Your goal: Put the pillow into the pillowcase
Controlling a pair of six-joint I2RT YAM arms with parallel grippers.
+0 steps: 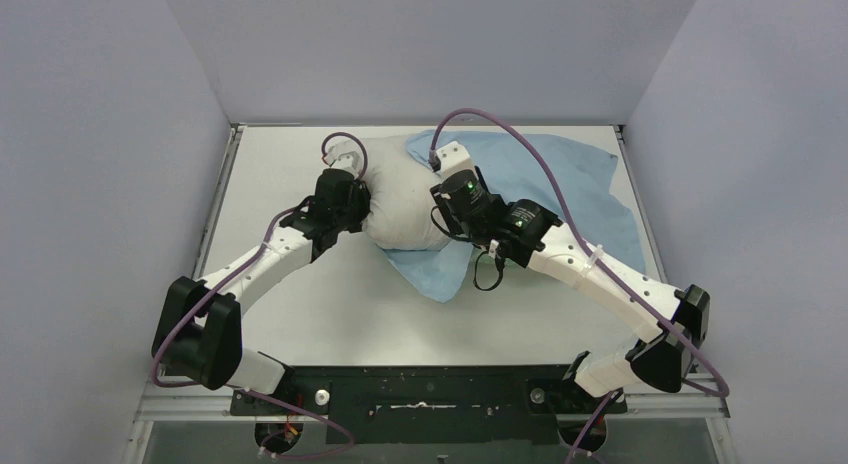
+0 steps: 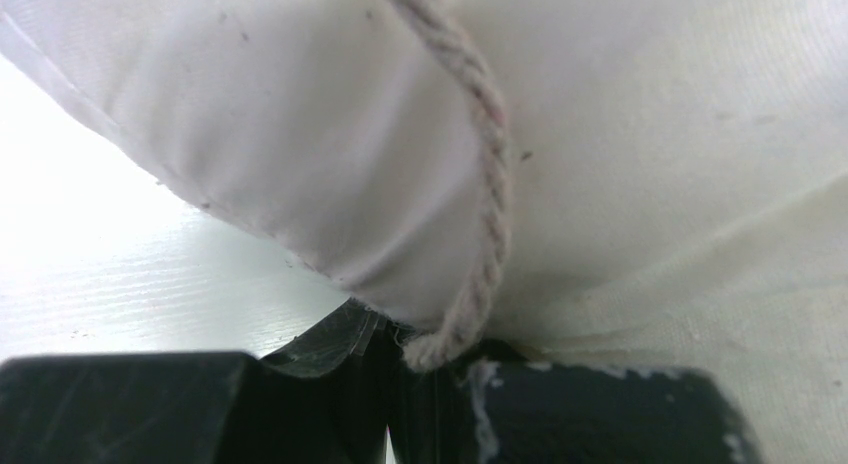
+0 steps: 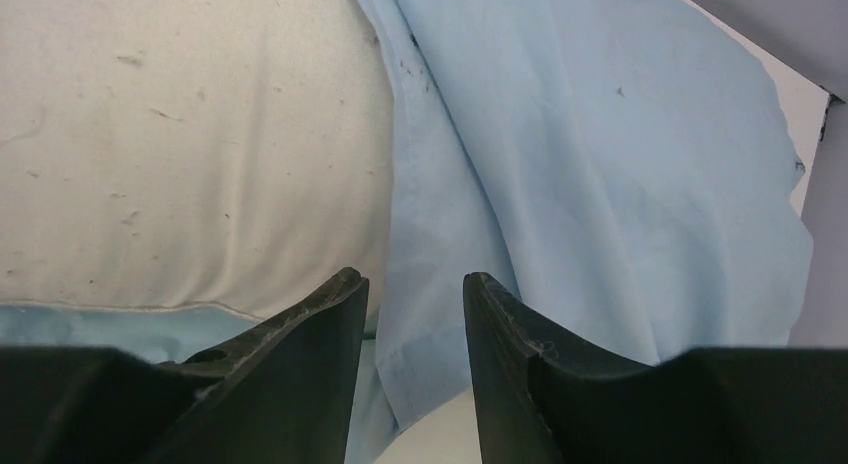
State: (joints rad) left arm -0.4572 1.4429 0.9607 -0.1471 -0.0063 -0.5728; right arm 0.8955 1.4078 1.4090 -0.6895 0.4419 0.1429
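As the pillow's right end meets the pillowcase [image 1: 570, 174], we judge the step in hand to be opening the case mouth and feeding the pillow in. To do this well, we advise that the right hand [image 3: 415, 319] take only the upper layer of the light blue cloth at the hem beside the pillow, not both layers. It should lift that layer clear before the left hand [image 2: 400, 359] pushes. We cannot tell which edge is the mouth.

The left hand is clenched on the pillow's left seam, and a twisted cord [image 2: 490, 194] hangs across the fabric just above its fingers. The right hand is released, jaws apart, moving high over the case edge, touching nothing we can confirm. Both arms reach forward and bend inward, flanking the pillow at the middle of the surface [image 1: 270, 164].
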